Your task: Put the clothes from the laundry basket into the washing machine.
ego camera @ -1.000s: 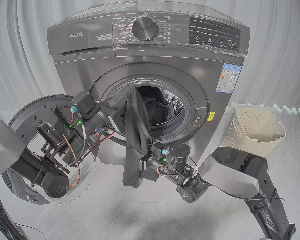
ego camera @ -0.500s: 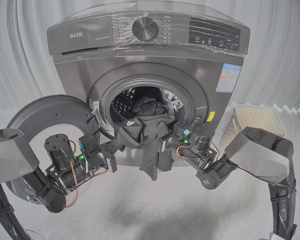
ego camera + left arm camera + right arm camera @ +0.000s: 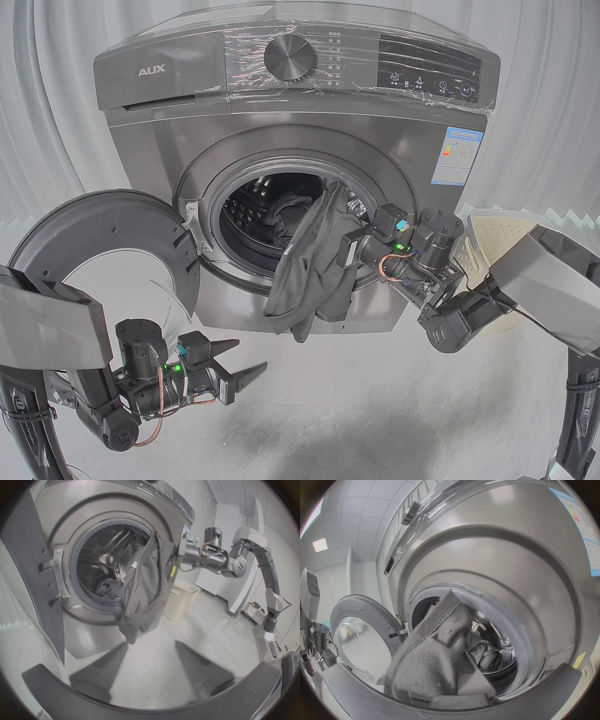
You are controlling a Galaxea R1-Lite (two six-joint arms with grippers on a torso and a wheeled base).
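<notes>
The grey washing machine (image 3: pixel 156 150) stands with its round door (image 3: pixel 100 231) swung open to the left. A dark garment (image 3: pixel 312 262) hangs over the drum's lip, its top at the opening and its tail below the rim. My right gripper (image 3: pixel 345 250) is shut on this garment (image 3: pixel 434 661) at the opening's right side. More dark clothes (image 3: pixel 281 215) lie inside the drum (image 3: pixel 487 655). My left gripper (image 3: pixel 247 356) is low over the floor, left of the machine's front, open and holding nothing. Its fingers (image 3: pixel 103 670) point at the hanging garment (image 3: pixel 140 586).
The cream laundry basket (image 3: pixel 500 234) stands on the floor right of the machine, partly behind my right arm; it is also in the left wrist view (image 3: pixel 181 600). Grey floor (image 3: pixel 325 406) spreads in front. A curtain hangs behind the machine.
My left gripper has let go of the garment and dropped from the drum's edge to low over the floor. My right gripper has lifted the garment up and rightward to the opening.
</notes>
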